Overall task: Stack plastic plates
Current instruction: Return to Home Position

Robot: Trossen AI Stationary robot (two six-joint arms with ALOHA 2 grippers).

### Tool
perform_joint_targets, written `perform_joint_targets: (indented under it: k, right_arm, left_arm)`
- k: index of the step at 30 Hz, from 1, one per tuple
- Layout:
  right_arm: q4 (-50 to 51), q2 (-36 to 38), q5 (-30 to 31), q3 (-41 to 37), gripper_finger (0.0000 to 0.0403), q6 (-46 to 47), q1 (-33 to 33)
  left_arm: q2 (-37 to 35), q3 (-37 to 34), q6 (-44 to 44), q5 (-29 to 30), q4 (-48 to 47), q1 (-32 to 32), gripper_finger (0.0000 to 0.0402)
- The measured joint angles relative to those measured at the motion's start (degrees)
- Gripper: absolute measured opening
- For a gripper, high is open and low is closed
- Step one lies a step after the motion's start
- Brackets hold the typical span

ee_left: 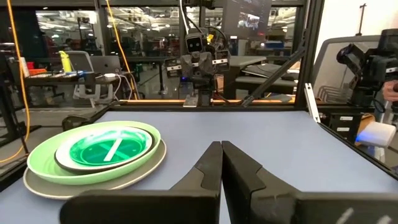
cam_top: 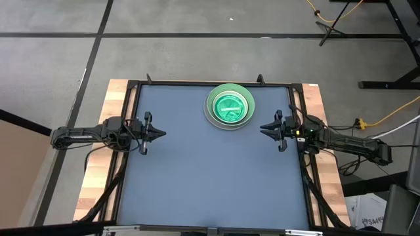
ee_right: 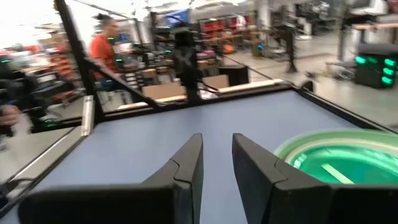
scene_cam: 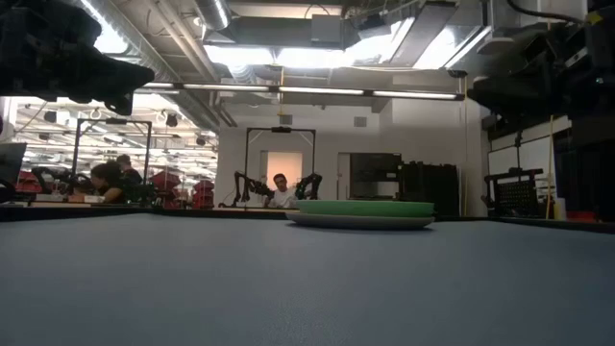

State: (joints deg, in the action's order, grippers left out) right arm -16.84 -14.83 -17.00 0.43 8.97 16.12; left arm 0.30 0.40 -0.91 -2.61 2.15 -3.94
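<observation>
Plate stack (cam_top: 229, 107) sat on the far half of the surface (cam_top: 210, 190), right of centre, touched by neither tool. Both arms were held up at opposite side edges. The left tool (cam_top: 161, 134) and right tool (cam_top: 263, 128) pointed inward, facing each other.

High view: concentric rings only, with a bright translucent green centre and a pale outer rim.

Left wrist view gave the layering. Grey plate (ee_left: 68, 190) at the bottom, light green plate (ee_left: 40, 155) nested in it, then a smaller pale-rimmed plate. A glossy translucent green plate (ee_left: 102, 149) lay on top. Layers under that top one could be told apart.

Low view: profile only, a green band over a thin grey lip, shallow and wide. The smaller plates were hidden inside the rims.

Surface was matte blue-grey.

Left wrist view: the left tool's fingers (ee_left: 208, 165) met at the tips, closed on nothing. Right wrist view: the right tool's fingers (ee_right: 186, 162) stood parted by a narrow gap, empty.
</observation>
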Motion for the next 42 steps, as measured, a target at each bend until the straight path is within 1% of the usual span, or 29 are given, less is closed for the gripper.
perform_joint_targets:
  k: [5,7,16,18,22,24,32,34,37,42]
  right_arm:
    - [2.7,0.0,5.5,0.0,0.0078,2.4,0.0]
    - [3.5,0.0,6.4,0.0,0.0078,2.8,0.0]
    - [3.8,0.0,6.5,0.0,0.0078,2.8,0.0]
    - [4.5,0.0,7.9,0.0,0.0078,2.3,0.0]
    - [7.1,0.0,12.6,0.0,0.0078,1.9,0.0]
    - [8.9,0.0,13.7,0.0,0.0078,2.6,0.0]
    - [9.4,0.0,11.4,0.0,0.0078,3.2,-0.2]
    - [9.4,0.0,12.3,0.0,0.0078,2.9,-1.6]
    - [9.6,0.0,15.1,0.0,0.0078,1.7,-5.5]
    - [9.8,0.0,23.4,0.0,0.0078,-0.8,-12.4]
  left_arm:
    - [0.0,0.0,0.0,0.1,0.0,0.0,0.0000]
    - [0.0,0.0,0.0,0.1,0.0,0.0,0.0000]
    - [0.0,0.0,-0.1,0.2,0.0,0.0,0.0000]
    - [0.0,0.0,-0.2,0.2,0.0,0.0,0.0000]
    - [0.0,0.0,-0.2,0.2,0.0,0.0,0.0000]
    - [0.0,0.0,-0.2,0.2,0.0,0.0,0.0000]
    - [0.0,0.0,-0.4,0.2,0.0,0.0,0.0000]
    - [0.0,0.0,-0.4,0.2,0.0,0.0,0.0000]
    - [0.0,0.0,-0.4,0.2,0.0,0.0,0.0000]
    - [0.0,0.0,-0.4,0.2,0.0,0.0,0.0000]
